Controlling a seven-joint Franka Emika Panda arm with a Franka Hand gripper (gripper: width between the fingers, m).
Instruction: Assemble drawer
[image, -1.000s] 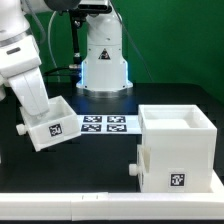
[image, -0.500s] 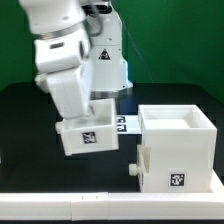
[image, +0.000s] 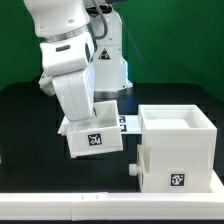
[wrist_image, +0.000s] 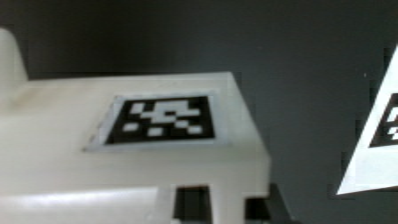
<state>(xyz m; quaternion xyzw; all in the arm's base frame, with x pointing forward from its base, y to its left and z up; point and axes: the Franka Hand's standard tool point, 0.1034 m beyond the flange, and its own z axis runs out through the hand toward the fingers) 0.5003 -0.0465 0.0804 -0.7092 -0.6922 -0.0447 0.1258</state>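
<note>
The large white drawer shell stands at the exterior view's right, tag on its front, and a small knob sticks out low on its left side. My gripper holds a small white tray, tilted and off the table, just left of the shell. The arm hides the fingers there. In the wrist view the tray's tagged face fills the lower left of the picture, with the gripper shut on its edge.
The marker board lies behind the tray, mostly hidden by it. The robot base stands at the back. A white tagged surface shows at the wrist view's edge; I cannot tell what it is.
The arm has carried the tray from the exterior view's left toward the shell, holding it off the table. In the last half second it moved slightly lower and closer.
</note>
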